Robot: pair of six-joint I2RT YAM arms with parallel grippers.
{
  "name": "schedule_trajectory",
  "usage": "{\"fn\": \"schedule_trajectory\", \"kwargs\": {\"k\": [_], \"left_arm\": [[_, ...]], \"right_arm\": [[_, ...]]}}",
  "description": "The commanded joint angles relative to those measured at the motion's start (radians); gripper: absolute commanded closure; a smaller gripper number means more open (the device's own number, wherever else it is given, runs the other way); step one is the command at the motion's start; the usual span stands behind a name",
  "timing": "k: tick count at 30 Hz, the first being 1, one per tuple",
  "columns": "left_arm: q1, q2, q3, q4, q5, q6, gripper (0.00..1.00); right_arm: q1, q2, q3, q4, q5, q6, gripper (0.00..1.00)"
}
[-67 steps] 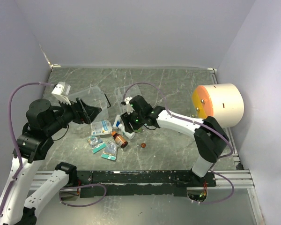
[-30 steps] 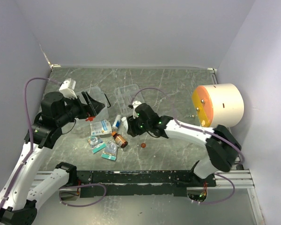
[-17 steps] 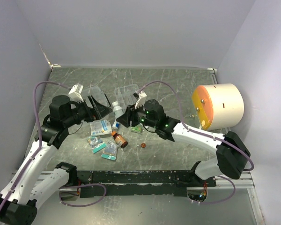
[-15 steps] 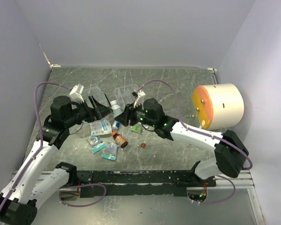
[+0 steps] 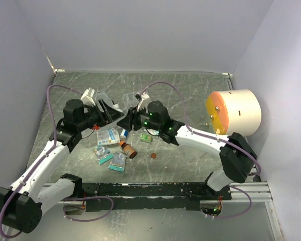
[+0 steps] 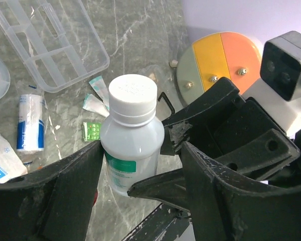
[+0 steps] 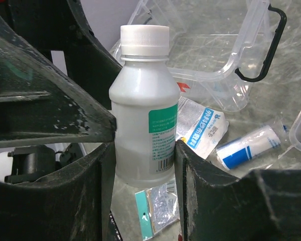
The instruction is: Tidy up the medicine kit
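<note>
My right gripper (image 7: 143,150) pinches the upright white bottle (image 7: 143,100), cap up, inside my left gripper's (image 6: 140,155) wide-spread fingers; the open medicine kit (image 7: 215,55) lies just beyond, nearer my left arm.

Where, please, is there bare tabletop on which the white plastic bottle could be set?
Bare grey marbled tabletop lies between the back wall and the right arm, left of the big cream cylinder. It is crowded near the white plastic bottle, where packets and a small brown bottle lie.
</note>
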Motion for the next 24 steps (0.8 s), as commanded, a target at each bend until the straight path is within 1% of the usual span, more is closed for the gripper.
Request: {"fn": "schedule_trajectory", "kwargs": {"k": [1,5,6,9,10,12,13,14,16,17,19,24], "left_arm": [[-0.005,0.033,-0.020,0.111,0.038,-0.042,0.27],[-0.005,0.051,-0.025,0.091,0.023,-0.035,0.29],[-0.005,0.052,-0.025,0.080,0.019,-0.025,0.30],[-0.005,0.039,-0.025,0.060,-0.001,-0.005,0.40],[-0.005,0.034,-0.024,0.053,-0.013,0.000,0.45],[-0.005,0.033,-0.009,0.022,-0.041,0.020,0.50],[-0.005,0.036,0.001,0.008,-0.058,0.032,0.51],[-0.005,0.037,0.012,-0.005,-0.075,0.045,0.51],[-0.004,0.043,0.046,-0.043,-0.123,0.071,0.51],[-0.003,0.050,0.068,-0.073,-0.147,0.088,0.51],[0.000,0.068,0.114,-0.127,-0.182,0.128,0.51],[0.024,0.120,0.200,-0.239,-0.305,0.188,0.50]], "right_arm": [[0.003,0.016,0.047,0.082,-0.019,-0.006,0.71],[0.003,0.028,0.042,0.110,-0.014,0.001,0.71],[0.004,0.032,0.040,0.117,-0.014,0.009,0.71],[0.002,0.048,0.043,0.119,-0.020,0.027,0.70],[0.002,0.050,0.046,0.113,-0.019,0.034,0.68],[0.002,0.051,0.053,0.093,-0.018,0.040,0.58],[0.002,0.047,0.057,0.079,-0.016,0.040,0.50],[0.001,0.039,0.058,0.066,-0.016,0.038,0.44],[0.001,0.011,0.045,0.050,-0.010,0.033,0.34],[0.001,-0.005,0.034,0.046,-0.001,0.031,0.31],[0.000,-0.041,0.021,0.035,0.019,0.021,0.28],[0.001,-0.118,-0.056,-0.012,0.047,-0.002,0.28]]}}
